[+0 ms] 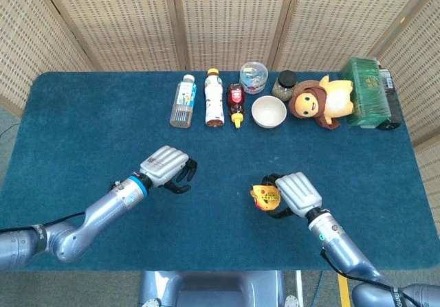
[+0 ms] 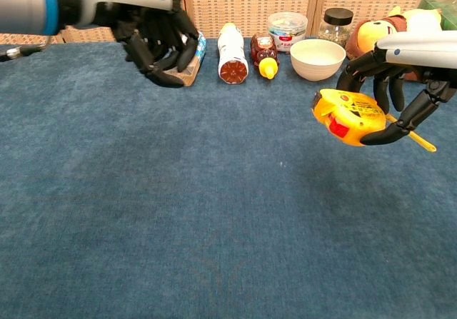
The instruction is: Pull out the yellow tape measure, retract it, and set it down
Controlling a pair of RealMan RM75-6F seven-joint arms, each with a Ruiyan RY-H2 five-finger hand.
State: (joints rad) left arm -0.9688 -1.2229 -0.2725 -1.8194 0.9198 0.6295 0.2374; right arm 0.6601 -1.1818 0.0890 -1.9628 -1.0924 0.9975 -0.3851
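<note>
My right hand (image 1: pixel 295 193) (image 2: pixel 403 76) grips the yellow tape measure (image 1: pixel 264 197) (image 2: pixel 347 116) and holds it above the blue table. The case has a red button on its face. A short yellow strip of tape (image 2: pixel 418 141) sticks out to the right from under the fingers. My left hand (image 1: pixel 167 166) (image 2: pixel 156 37) hovers over the table to the left of the tape measure with its fingers loosely curled and nothing in them. A clear gap lies between the two hands.
Along the back of the blue table (image 1: pixel 82 121) stand a clear bottle (image 1: pixel 183 101), a white bottle (image 1: pixel 214 99), a brown squeeze bottle (image 1: pixel 236 101), a lidded tub (image 1: pixel 254 76), a white bowl (image 1: pixel 269 111), a jar (image 1: pixel 284 84), a plush toy (image 1: pixel 320 101) and a green box (image 1: pixel 368 92).
</note>
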